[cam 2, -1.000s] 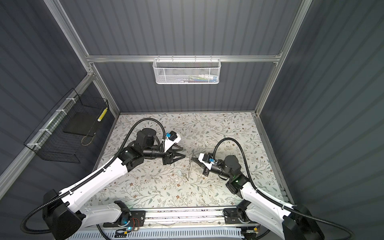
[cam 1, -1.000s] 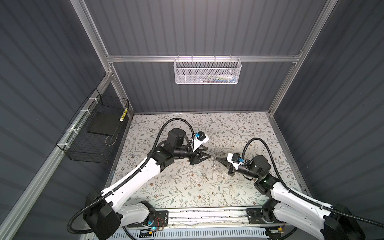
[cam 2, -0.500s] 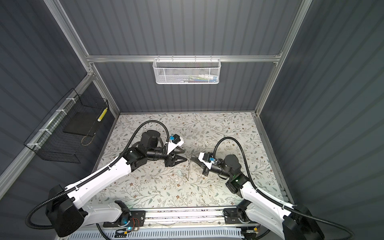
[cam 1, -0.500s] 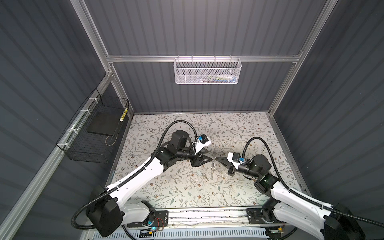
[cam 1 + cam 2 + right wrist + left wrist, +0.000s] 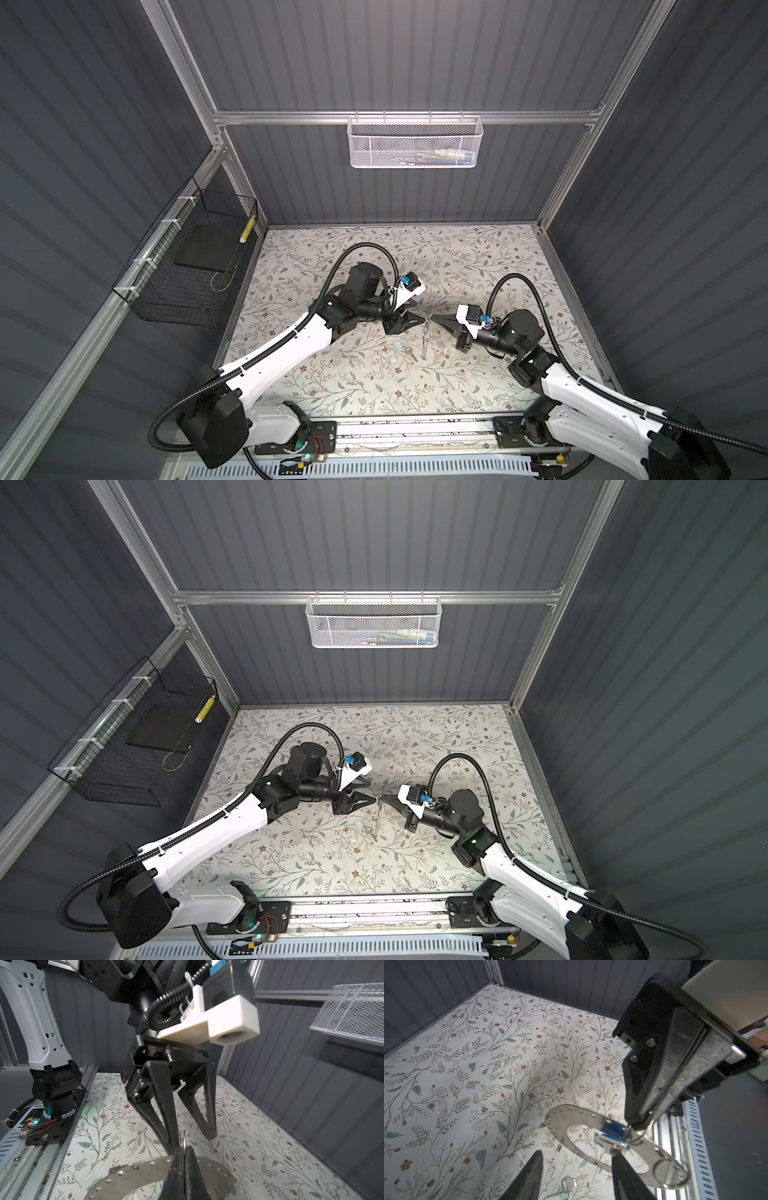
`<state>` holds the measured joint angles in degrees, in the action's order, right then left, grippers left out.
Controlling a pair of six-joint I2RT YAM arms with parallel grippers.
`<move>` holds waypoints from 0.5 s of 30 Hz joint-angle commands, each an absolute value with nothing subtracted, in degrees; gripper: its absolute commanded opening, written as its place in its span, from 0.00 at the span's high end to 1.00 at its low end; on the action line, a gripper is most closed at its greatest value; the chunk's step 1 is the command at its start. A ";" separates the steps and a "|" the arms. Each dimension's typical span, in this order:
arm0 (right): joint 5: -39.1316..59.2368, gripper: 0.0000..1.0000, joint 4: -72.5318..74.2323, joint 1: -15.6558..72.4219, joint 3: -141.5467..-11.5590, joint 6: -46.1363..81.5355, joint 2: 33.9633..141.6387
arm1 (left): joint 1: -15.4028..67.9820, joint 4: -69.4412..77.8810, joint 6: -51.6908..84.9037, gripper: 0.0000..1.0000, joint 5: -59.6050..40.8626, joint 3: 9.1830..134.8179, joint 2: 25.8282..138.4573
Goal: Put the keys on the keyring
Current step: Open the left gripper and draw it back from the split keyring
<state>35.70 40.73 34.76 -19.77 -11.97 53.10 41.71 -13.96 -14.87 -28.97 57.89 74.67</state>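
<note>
Lab cell, aluminium-framed grey walls (image 5: 415,62)

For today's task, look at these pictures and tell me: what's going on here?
The right gripper is shut on the keyring, pinching a small wire loop at its rim and holding it up at a tilt over the floral mat. A blue-headed key sits against the ring beside that grip; whether it is threaded on is unclear. The left gripper faces it with fingers open, one finger close beside the blue-headed key. A second, silver key lies loose on the mat.

Right gripper (image 5: 184,1150) pinched closed on perforated keyring (image 5: 143,1169), left gripper (image 5: 192,1138) facing it, fingers (image 5: 208,1105) spread, floral mat (image 5: 270,1147).
</note>
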 commanded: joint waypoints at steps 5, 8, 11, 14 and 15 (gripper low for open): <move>35.68 1.00 42.90 33.98 -21.44 -11.22 52.65 | 42.05 -13.05 -16.61 0.46 -26.72 54.98 72.14; 36.48 1.00 42.90 32.86 -21.66 -10.58 52.91 | 42.10 -14.15 -19.16 0.47 -26.79 54.38 68.46; 36.72 1.00 43.02 32.61 -21.71 -10.30 53.09 | 42.06 -15.16 -20.11 0.49 -27.36 54.54 65.95; 37.54 1.00 43.67 32.60 -21.54 -9.63 53.49 | 42.03 -14.13 -19.61 0.50 -28.21 54.80 65.29; 38.02 1.00 44.13 32.58 -21.44 -9.29 53.61 | 42.08 -13.66 -19.49 0.50 -28.96 55.16 65.49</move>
